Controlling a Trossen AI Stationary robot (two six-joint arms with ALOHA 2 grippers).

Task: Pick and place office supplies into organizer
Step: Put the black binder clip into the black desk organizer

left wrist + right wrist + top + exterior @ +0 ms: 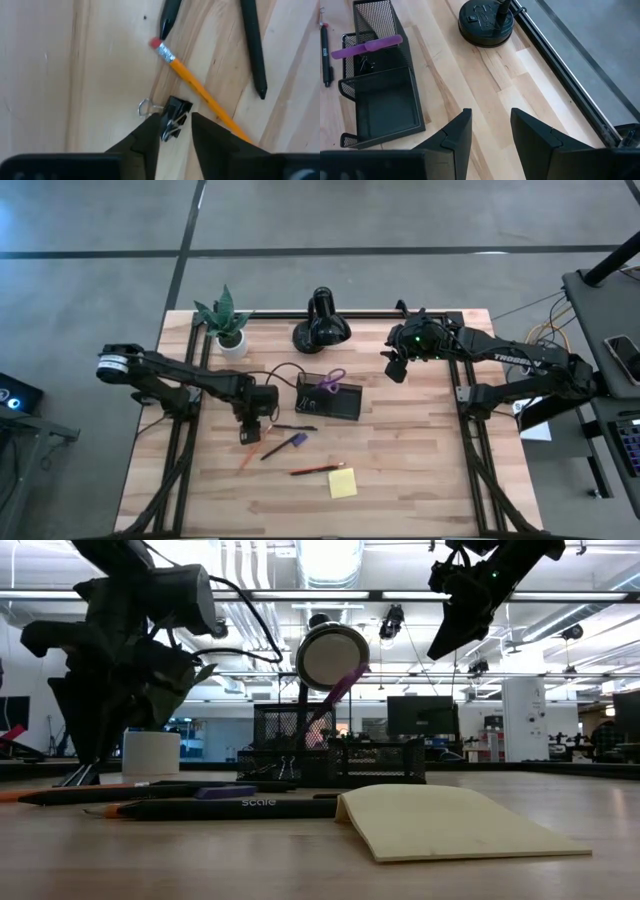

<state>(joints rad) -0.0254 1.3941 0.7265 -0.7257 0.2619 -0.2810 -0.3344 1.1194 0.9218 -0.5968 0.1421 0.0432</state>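
Observation:
My left gripper [250, 436] points down at the table in front of the black mesh organizer [340, 402] and is closing on a small black binder clip [175, 116]. Beside the clip lie an orange pencil [197, 90] with a red eraser and two black pens [252, 45]. Purple-handled scissors [331, 380] stand in the organizer. A purple-tipped pen [285, 446], another pencil [318, 469] and the yellow sticky pad [342, 483] lie flat nearer the near edge. My right gripper [395, 367] hangs open, high above the table's far right. My left gripper [175, 125] is closing its two fingertips around the binder clip's black body [172, 122], coming from above and pointing down. One silver wire handle [145, 106] sticks out to the side. Whether the clip still rests on the wood, I cannot tell.
A glossy black lamp [320, 328] stands at the far edge, its round base [485, 22] just beyond the organizer [385, 100]. A green plant in a white pot [225, 320] is at the far left. Bare wood stretches right of the organizer and along the near right.

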